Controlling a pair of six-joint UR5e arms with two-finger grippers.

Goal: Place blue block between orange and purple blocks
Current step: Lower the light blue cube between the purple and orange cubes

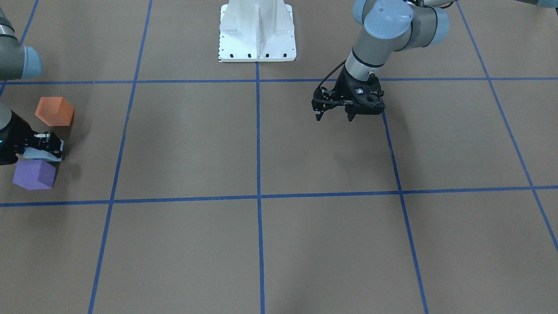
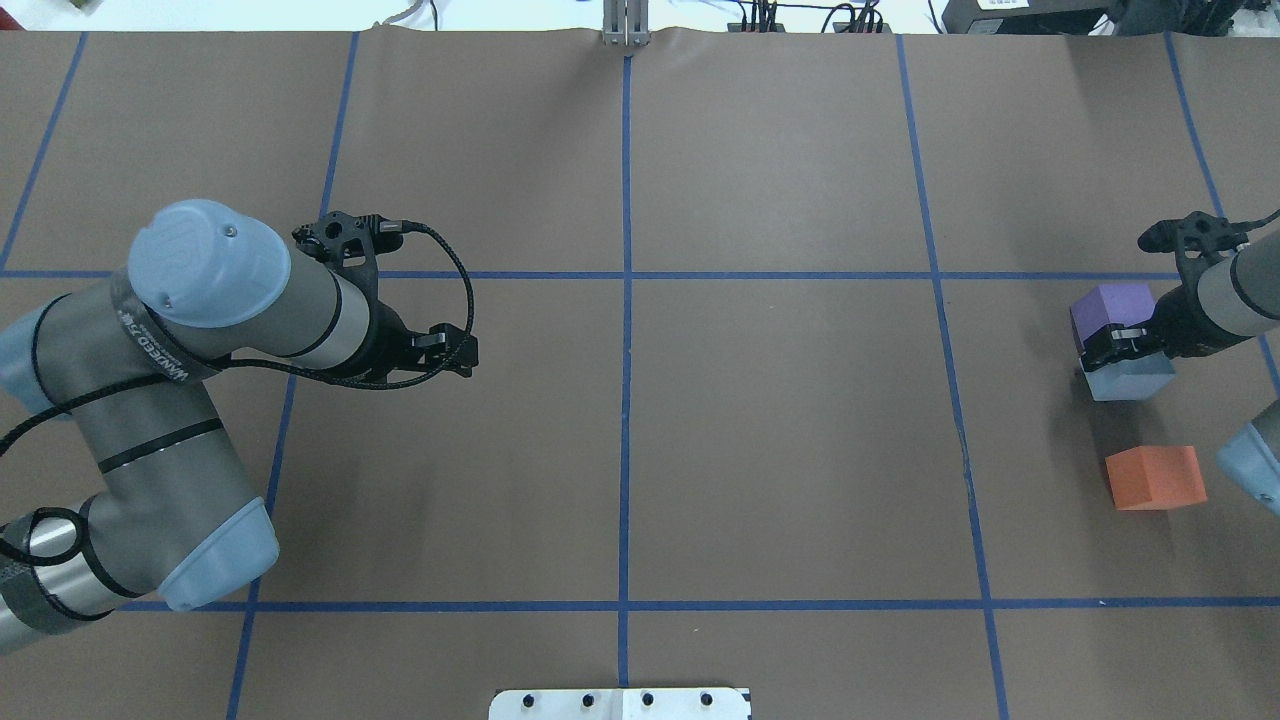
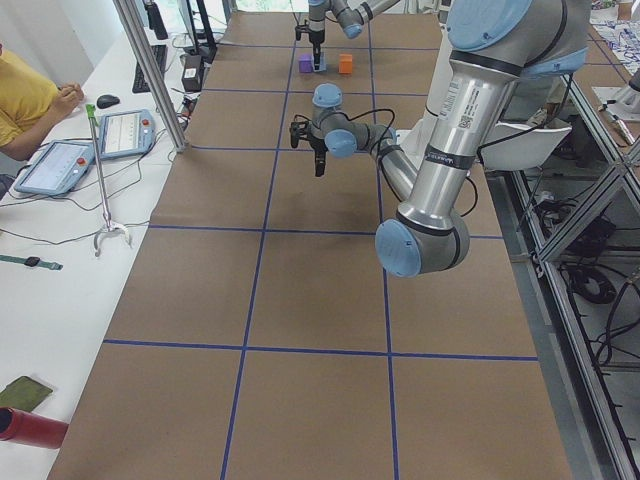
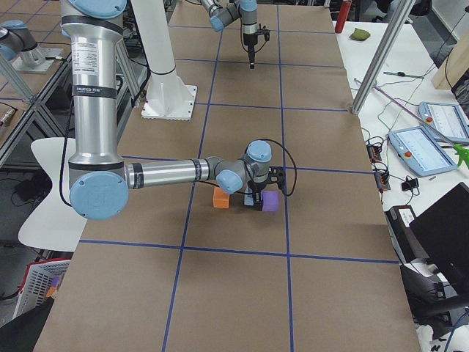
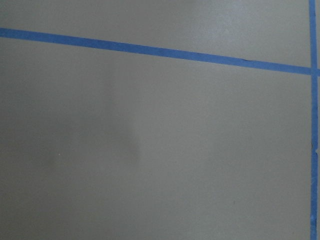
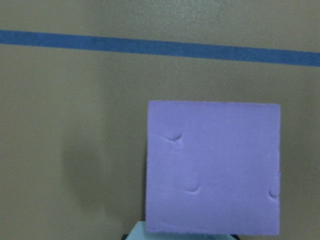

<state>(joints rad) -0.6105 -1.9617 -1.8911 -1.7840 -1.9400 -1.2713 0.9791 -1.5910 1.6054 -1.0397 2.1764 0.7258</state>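
The orange block [image 2: 1155,477] and the purple block [image 2: 1112,308] sit on the table at the far right of the overhead view. The light blue block [image 2: 1132,380] is between them, close against the purple one. My right gripper [image 2: 1115,348] is shut on the blue block; I cannot tell whether the block touches the table. The front view shows the orange block [image 1: 54,111], the blue block [image 1: 40,153], the purple block [image 1: 34,174] and the right gripper [image 1: 50,144]. The right wrist view shows the purple block [image 6: 212,167]. My left gripper [image 1: 334,116] is open and empty, far away.
The white robot base [image 1: 257,32] stands at the table's middle edge. Blue tape lines [image 2: 626,300] divide the brown table [image 2: 780,430] into squares. The left arm [image 2: 200,300] hangs over the table's left part. The left wrist view shows only table [image 5: 150,150].
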